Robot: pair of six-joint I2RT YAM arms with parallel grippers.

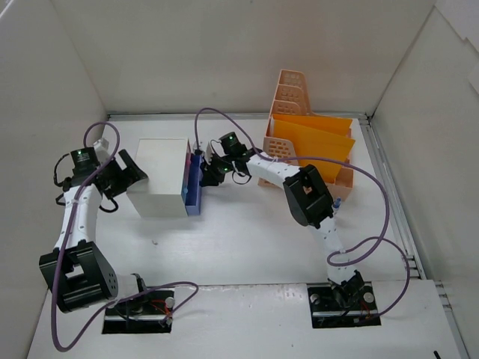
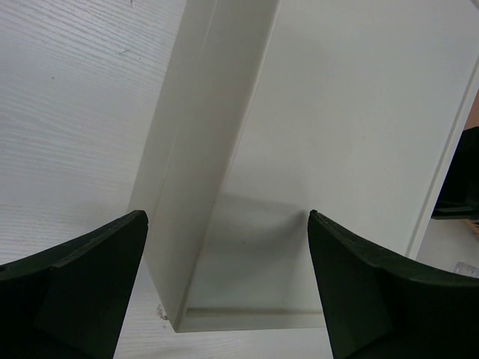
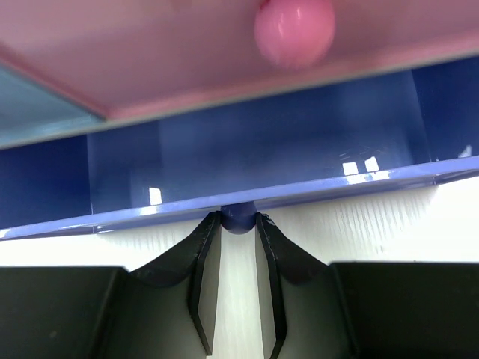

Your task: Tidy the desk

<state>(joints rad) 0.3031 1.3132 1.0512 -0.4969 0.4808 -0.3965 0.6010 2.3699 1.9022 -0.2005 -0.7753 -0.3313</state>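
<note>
Right hand (image 3: pixel 238 224) clenches the small blue knob (image 3: pixel 239 215) of a blue plastic drawer (image 3: pixel 262 149) (partly out); left hand (image 2: pixel 227 221), released, straddles the white boxy drawer unit (image 2: pixel 337 149) near the matte white worktop's (image 1: pixel 247 247) far-left corner.

This is a robotics lab: plain white panels (image 1: pixel 224 52) wall in the desk (image 1: pixel 247 247), with a left arm (image 1: pixel 77 213) and right arm (image 1: pixel 308 196) bolted on.

White desk (image 1: pixel 247 247), blue drawer (image 3: pixel 247 157), pink drawer (image 3: pixel 150 52), orange folders (image 1: pixel 318 138)
</note>
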